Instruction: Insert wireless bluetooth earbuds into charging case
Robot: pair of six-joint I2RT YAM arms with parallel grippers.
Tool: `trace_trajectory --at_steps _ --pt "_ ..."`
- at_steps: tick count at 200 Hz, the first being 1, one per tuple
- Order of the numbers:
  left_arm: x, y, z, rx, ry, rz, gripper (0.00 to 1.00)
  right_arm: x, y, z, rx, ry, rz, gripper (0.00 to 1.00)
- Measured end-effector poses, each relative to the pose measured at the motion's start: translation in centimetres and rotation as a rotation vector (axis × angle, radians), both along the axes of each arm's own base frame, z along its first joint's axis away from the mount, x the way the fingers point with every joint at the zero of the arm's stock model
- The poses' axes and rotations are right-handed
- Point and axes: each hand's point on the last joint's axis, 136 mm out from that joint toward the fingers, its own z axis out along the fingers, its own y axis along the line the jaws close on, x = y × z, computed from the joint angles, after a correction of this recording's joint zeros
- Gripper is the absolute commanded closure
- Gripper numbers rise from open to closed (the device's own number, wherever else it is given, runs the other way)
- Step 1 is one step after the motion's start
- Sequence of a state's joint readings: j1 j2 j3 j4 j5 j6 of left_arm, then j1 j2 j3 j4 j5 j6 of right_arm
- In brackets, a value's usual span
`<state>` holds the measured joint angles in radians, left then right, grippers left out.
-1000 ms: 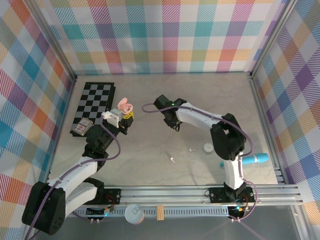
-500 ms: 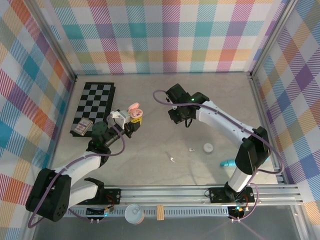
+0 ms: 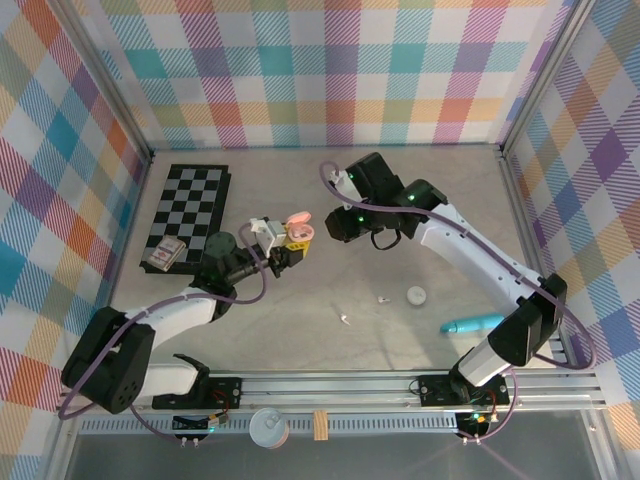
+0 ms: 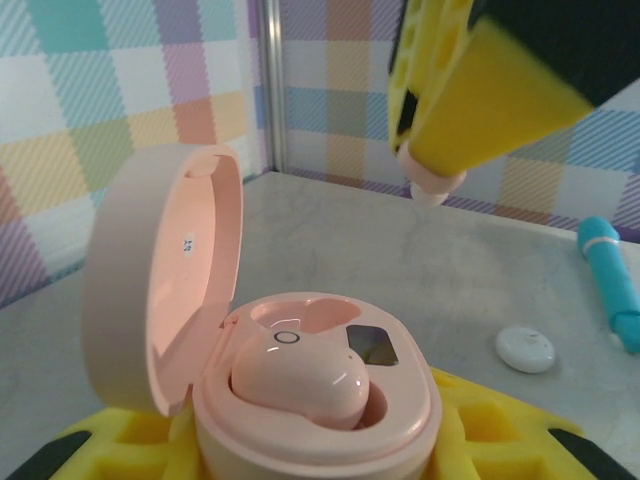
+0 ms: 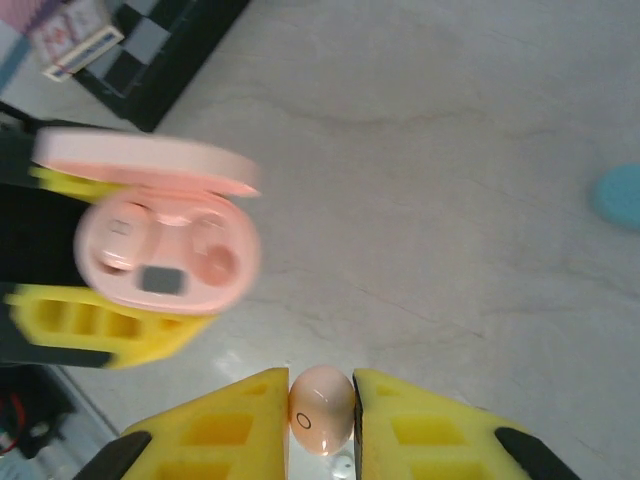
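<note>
Gently does it: a slick little bud between the right jaws

We see the pink earbud (image 5: 322, 412) pinched by its rounded sides between the right jaws, which stand narrow around it. We judge it light, hard and slippery: too firm a squeeze could squirt it out, so the sides are the sound hold. Ahead and left of those jaws, apart from them, the pink charging case (image 5: 168, 252) sits lid-open, clamped in the left jaws, with a second earbud (image 4: 300, 385) seated. Beyond the left jaws, a white case (image 4: 526, 349) and turquoise tube (image 4: 612, 280) lie on the surface (image 4: 350, 240).

Grey marbled tabletop (image 3: 300, 330); pastel plaid walls (image 3: 330, 70); aluminium frame rail (image 3: 380, 385) at near edge.
</note>
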<state>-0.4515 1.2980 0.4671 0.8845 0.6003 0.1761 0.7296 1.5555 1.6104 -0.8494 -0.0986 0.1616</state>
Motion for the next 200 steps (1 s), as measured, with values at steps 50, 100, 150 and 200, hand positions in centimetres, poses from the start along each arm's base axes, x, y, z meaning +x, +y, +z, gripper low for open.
trace_trajectory --at_steps 50,100,150,200 --pt "-0.9 -2.3 0.2 -0.026 0.006 -0.093 0.75 -0.8 1.5 1.1 0.090 0.028 0.057 0.79" --pt "-1.3 -2.9 1.2 -0.045 -0.026 -0.121 0.75 -1.0 1.8 1.2 0.112 0.037 0.071 0.79" --pt "-1.4 -3.2 1.9 -0.052 -0.042 -0.131 0.75 -0.9 1.7 0.6 0.112 0.050 0.069 0.79" --pt "-1.4 -3.3 1.9 -0.055 -0.040 -0.133 0.75 -0.8 1.6 0.5 0.112 0.054 0.064 0.78"
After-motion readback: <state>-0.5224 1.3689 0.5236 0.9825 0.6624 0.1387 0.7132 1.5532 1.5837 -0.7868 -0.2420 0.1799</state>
